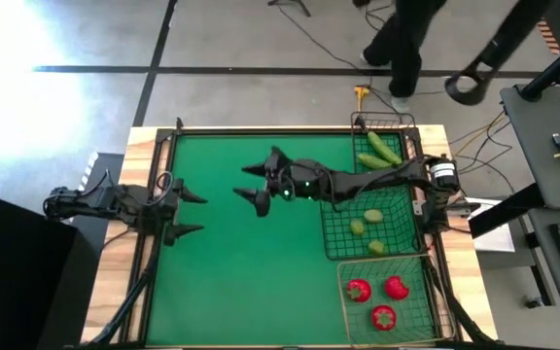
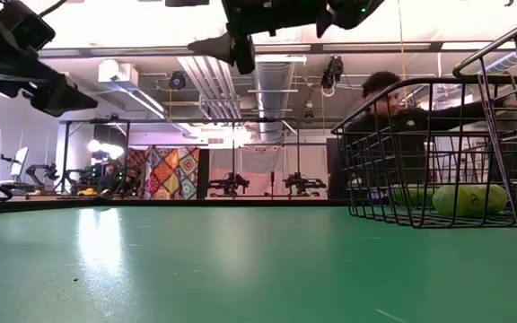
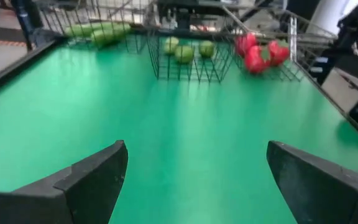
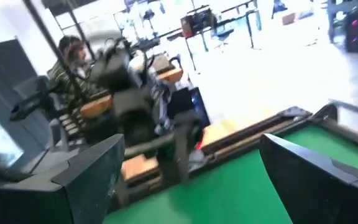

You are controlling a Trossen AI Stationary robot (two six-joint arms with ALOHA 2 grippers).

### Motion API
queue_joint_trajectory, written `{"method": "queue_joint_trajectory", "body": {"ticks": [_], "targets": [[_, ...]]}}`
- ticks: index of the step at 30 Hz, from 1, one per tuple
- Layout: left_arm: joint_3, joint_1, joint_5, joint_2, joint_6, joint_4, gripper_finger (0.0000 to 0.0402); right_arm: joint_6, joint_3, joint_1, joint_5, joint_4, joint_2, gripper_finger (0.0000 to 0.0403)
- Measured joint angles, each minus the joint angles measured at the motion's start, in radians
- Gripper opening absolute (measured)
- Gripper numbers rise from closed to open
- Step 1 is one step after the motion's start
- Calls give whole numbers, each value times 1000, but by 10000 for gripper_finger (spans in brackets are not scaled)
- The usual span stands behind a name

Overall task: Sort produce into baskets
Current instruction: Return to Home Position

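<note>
The right hand (image 1: 254, 185) hangs above the middle of the green-topped wooden bench (image 1: 231, 277), its 2 dark fingers spread wide with nothing between them. Its arm reaches back across the baskets to the bench's right edge.

Just beside that arm, at the far right corner, the narrow dark wire basket (image 1: 385, 118) holds 2 long green cucumbers (image 1: 379, 151) lying side by side. Next to it, toward the near edge, the larger square dark wire basket (image 1: 342, 243) carries 3 small round yellow-green fruits (image 1: 372, 216), smooth and slightly apart from one another. Touching that basket's near side, the pale gold wire-mesh basket (image 1: 348, 316) sits at the near right corner with 3 round red fruits with green tops (image 1: 383, 316) grouped in a loose triangle.

The left hand (image 1: 191, 214) waits at the bench's left edge, well apart from all 3 baskets, fingers also wide and empty.
</note>
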Motion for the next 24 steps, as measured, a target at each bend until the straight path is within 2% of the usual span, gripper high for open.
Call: {"method": "queue_joint_trajectory", "body": {"ticks": [3,7,12,16,18,24], "targets": [[-6,-1,11,-8,0,-14,366,-4,27,-16,-13,-12,-10,366],[-7,-1,58,-9,1,-12,366,-101,-43,-17,-60,-29,-104,366],[-7,-1,58,-9,0,-11,366,-228,-256,-4,-50,-29,-317,366],[-7,-1,59,-9,0,-10,366,-298,-455,53,-52,-34,-539,366],[-7,-1,59,-10,0,-9,366,-278,-546,76,-61,-50,-651,366],[-8,-1,59,-13,0,-11,366,-45,-729,77,-43,-99,-934,366]]}}
